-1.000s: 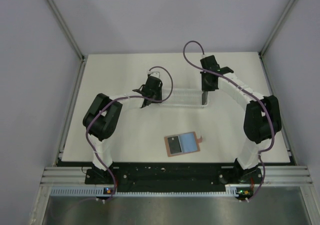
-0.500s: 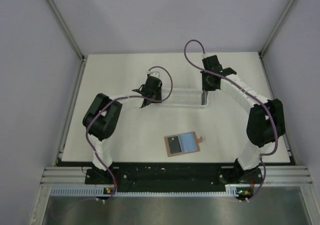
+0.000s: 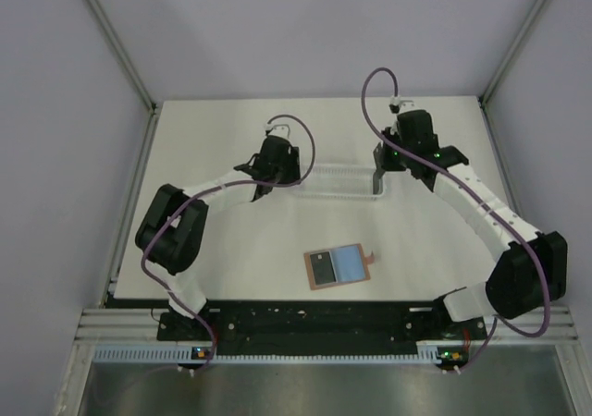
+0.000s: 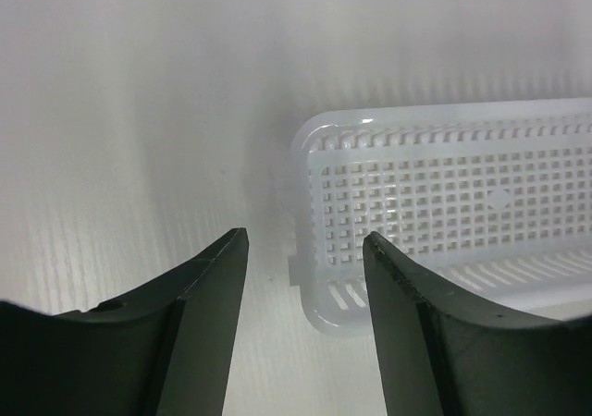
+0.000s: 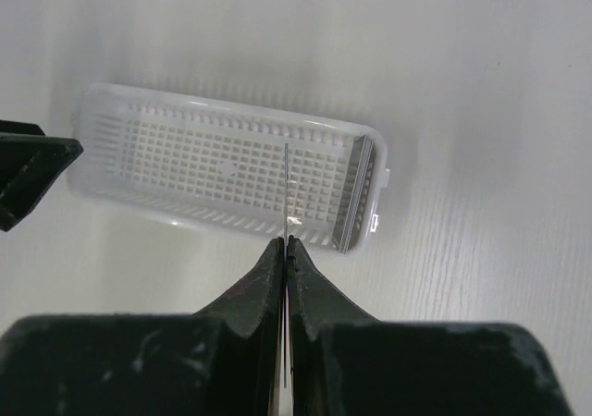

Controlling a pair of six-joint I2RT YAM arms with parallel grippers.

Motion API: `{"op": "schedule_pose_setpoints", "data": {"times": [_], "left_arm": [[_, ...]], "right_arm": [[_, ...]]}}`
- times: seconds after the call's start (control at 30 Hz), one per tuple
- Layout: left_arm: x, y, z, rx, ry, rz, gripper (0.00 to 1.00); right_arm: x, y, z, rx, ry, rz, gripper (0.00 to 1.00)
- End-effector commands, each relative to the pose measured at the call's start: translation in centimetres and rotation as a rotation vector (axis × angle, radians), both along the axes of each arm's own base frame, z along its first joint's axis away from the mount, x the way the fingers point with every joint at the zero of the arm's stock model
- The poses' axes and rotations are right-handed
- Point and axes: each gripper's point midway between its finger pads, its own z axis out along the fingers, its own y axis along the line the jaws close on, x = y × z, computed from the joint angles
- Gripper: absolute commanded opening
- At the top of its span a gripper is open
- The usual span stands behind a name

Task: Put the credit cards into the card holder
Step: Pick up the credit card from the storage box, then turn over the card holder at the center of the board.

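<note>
Swung the right elbow far out toward the right edge of the table (image 3: 231, 250) since a second ago, and drew the right gripper (image 5: 285, 242) up from the right end of the white tray (image 5: 222, 109). Widened the left gripper (image 4: 305, 236) in the same time.

Now pinches one credit card (image 5: 287, 189) in the right gripper, fingers pressed flat together on it. Shows the card only edge-on, as a very thin pale line above the tray. Holds nothing in the left gripper: jaws apart, just beside the tray's left end, the tray's end wall showing between them.

Judged to be near the middle of the task. Has one card lifted, but not yet brought to the card holder (image 3: 349, 264), lying open and flat near the front of the table, well apart from both grippers. Shows there a dark rectangle on the left half and a pale blue panel on the right half; cannot tell a card already inserted from plain lining. Cannot find the second card with certainty; perhaps the thin grey strip (image 5: 355, 192) standing at the tray's right end wall. Still to do: carry, lower, slide into a pocket.

On materials: stiff, thin, smooth card, probably slippery in a pinch. Moulded white plastic for the tray, oblong, rounded corners, floor of small square holes, slatted walls. Reddish-brown leather-like holder, oblong, small tab at the right edge.
</note>
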Motion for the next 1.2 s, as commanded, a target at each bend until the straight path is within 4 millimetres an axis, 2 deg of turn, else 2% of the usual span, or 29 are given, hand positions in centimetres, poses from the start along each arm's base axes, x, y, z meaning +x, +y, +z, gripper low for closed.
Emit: {"op": "schedule_pose_setpoints", "data": {"times": [0.0,0.1,0.13,0.3,0.4,0.57,0.7,0.8,1.0,1.03,1.17], "left_arm": [[-0.6,0.4,5.4,-0.08,-0.089,0.016,0.59],[-2.4,0.9,7.4,-0.13,-0.105,0.014,0.58],[-3.2,0.9,8.8,-0.161,-0.124,0.006,0.57],[-7.8,1.8,11.1,-0.257,-0.15,-0.044,0.54],[-10.6,2.6,11.4,-0.303,-0.157,-0.062,0.53],[-15.0,2.2,11.1,-0.37,-0.137,-0.136,0.47],[-17.7,0.6,9.9,-0.353,-0.137,-0.177,0.44],[-19.3,-1.3,9.3,-0.326,-0.136,-0.218,0.41],[-20.9,-4.2,7.6,-0.328,-0.078,-0.273,0.2],[-20.9,-5.0,8.1,-0.347,-0.095,-0.289,0.17],[-22.3,-7.3,7.8,-0.338,-0.085,-0.351,0.12]], "right_arm": [[-1.4,1.0,2.6,0.105,-0.091,0.041,0.0],[-2.7,1.7,1.8,0.177,-0.084,0.091,0.0],[-3.2,2.2,1.7,0.222,-0.08,0.126,0.0],[-6.7,5.6,1.4,0.432,-0.044,0.288,0.0],[-8.9,6.8,1.3,0.541,-0.009,0.348,0.0],[-12.3,6.1,-0.6,0.565,0.016,0.281,0.0],[-14.6,5.2,-3.0,0.5,0.061,0.196,0.0],[-16.2,4.8,-4.9,0.495,0.105,0.146,0.0],[-18.3,3.5,-8.4,0.378,0.135,0.051,0.0],[-18.5,3.4,-8.7,0.368,0.134,0.037,0.0],[-18.8,2.4,-9.7,0.33,0.133,-0.027,0.0]]}}
